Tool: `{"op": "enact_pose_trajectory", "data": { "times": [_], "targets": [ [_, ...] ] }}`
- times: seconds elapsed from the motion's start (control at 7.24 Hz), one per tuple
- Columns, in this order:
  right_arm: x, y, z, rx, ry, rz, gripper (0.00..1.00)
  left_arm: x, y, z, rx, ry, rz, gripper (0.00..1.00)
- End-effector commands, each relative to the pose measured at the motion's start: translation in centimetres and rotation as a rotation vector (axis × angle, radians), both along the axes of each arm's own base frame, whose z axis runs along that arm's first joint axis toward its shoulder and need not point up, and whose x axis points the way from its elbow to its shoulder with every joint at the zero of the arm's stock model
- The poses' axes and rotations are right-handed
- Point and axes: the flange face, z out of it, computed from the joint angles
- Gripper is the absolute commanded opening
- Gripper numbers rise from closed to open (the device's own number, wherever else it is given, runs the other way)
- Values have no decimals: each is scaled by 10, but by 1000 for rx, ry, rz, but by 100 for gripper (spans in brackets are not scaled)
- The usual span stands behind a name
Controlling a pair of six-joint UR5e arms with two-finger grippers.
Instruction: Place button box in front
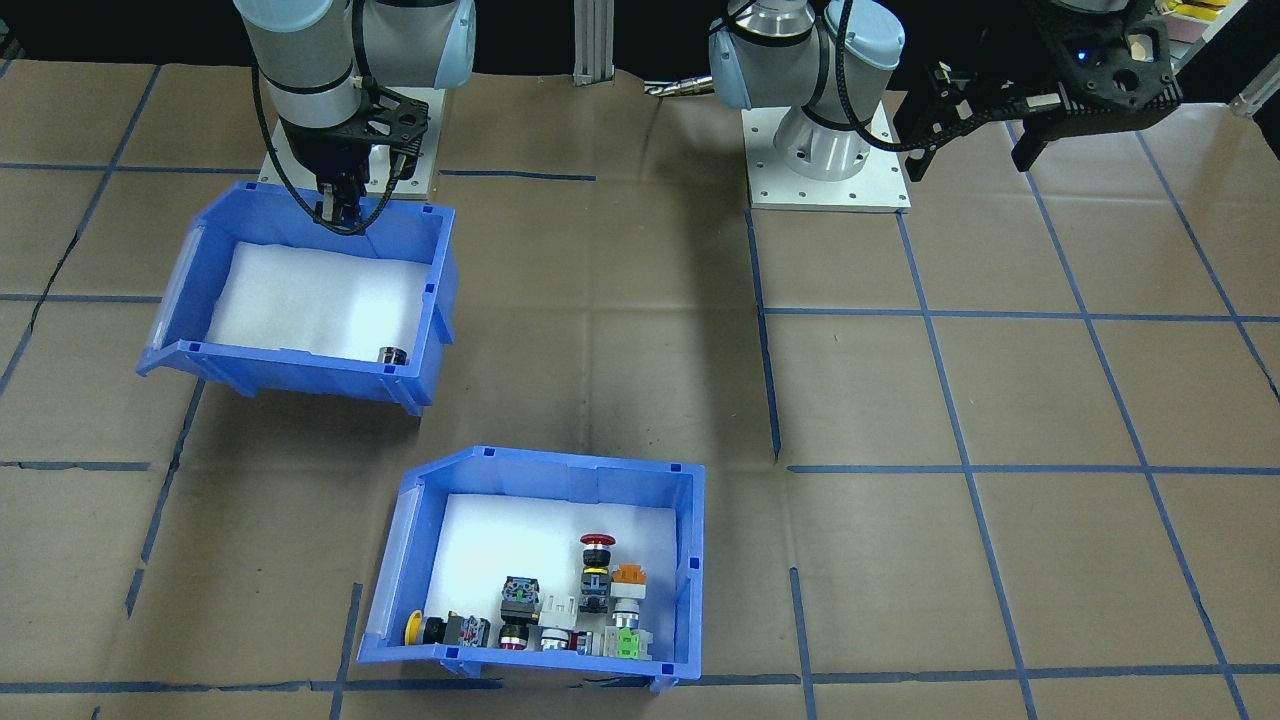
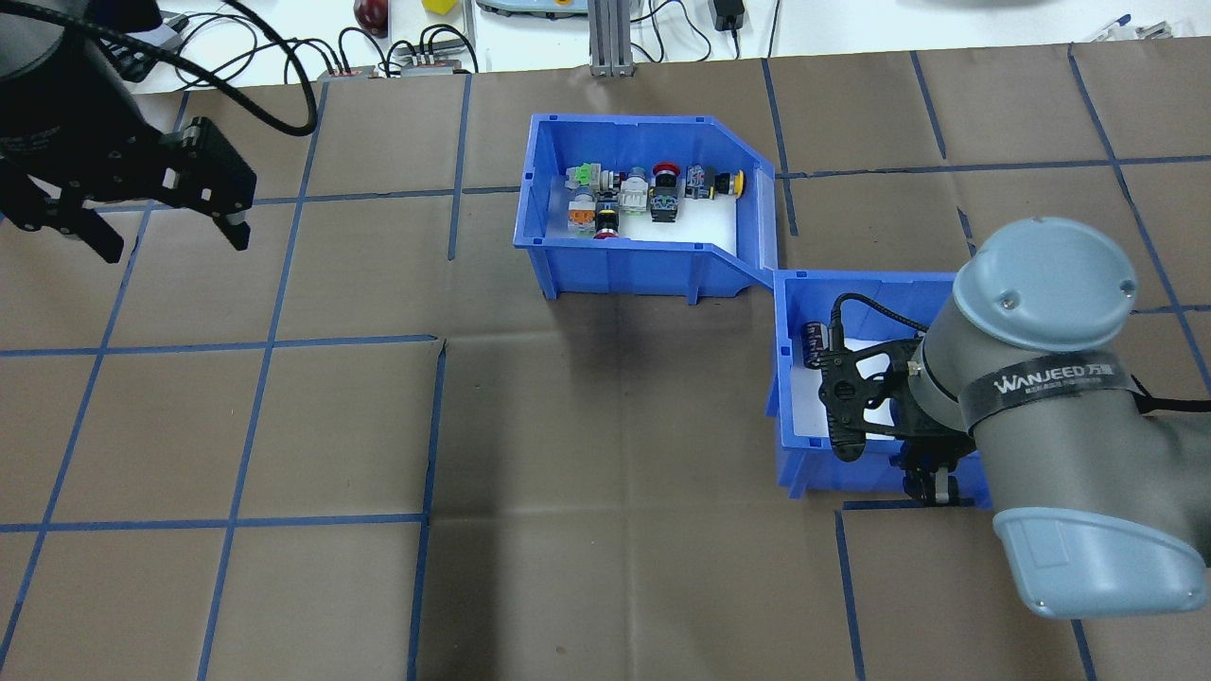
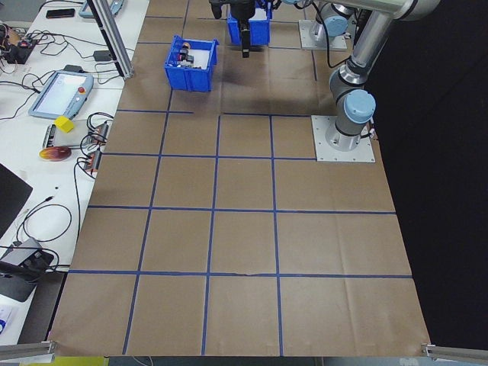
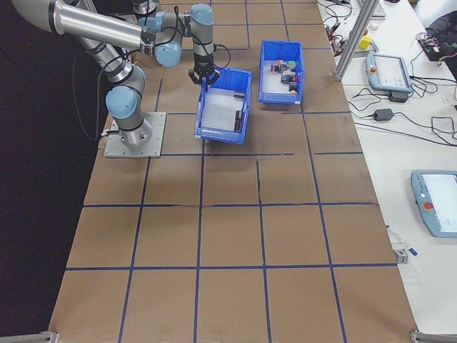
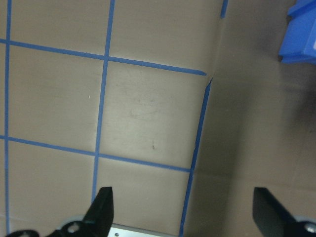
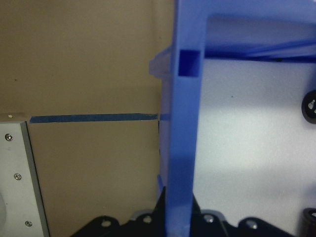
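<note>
The button box (image 1: 470, 560) is a blue bin with white foam and several coloured push-buttons, standing on the table's far side from the robot; it also shows in the overhead view (image 2: 624, 260). A second blue bin (image 1: 420, 260) holds a dark cylindrical part (image 1: 392, 354) and looks tilted. My right gripper (image 1: 340, 215) is shut on that bin's wall nearest the robot; the wrist view shows the blue wall (image 6: 182, 148) running down between the fingers. My left gripper (image 2: 170, 241) hangs open over bare table, well apart from both bins.
Brown paper with blue tape lines covers the table (image 2: 341, 426). The two bins touch at one corner in the overhead view. Cables and small devices (image 2: 416, 57) lie past the far edge. The arm base plates (image 1: 828, 170) stand on the robot's side.
</note>
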Motion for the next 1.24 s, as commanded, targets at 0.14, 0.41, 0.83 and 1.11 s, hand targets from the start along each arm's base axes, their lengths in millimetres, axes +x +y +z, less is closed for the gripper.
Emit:
{"op": "enact_pose_trajectory", "data": {
  "times": [0.14,0.41,0.83,1.11],
  "targets": [
    [64,24,2,-70,-11,42,9,-7,50,-17,61,50,-29,99],
    [115,38,-5,-117,-80,84,10,-15,64,-37,73,103,-23,99],
    [172,61,-29,-120,-98,107,10,-14,59,-39,71,106,-18,99],
    [184,70,-35,-105,-95,141,10,-17,56,-39,62,125,-11,99]
  ]
}}
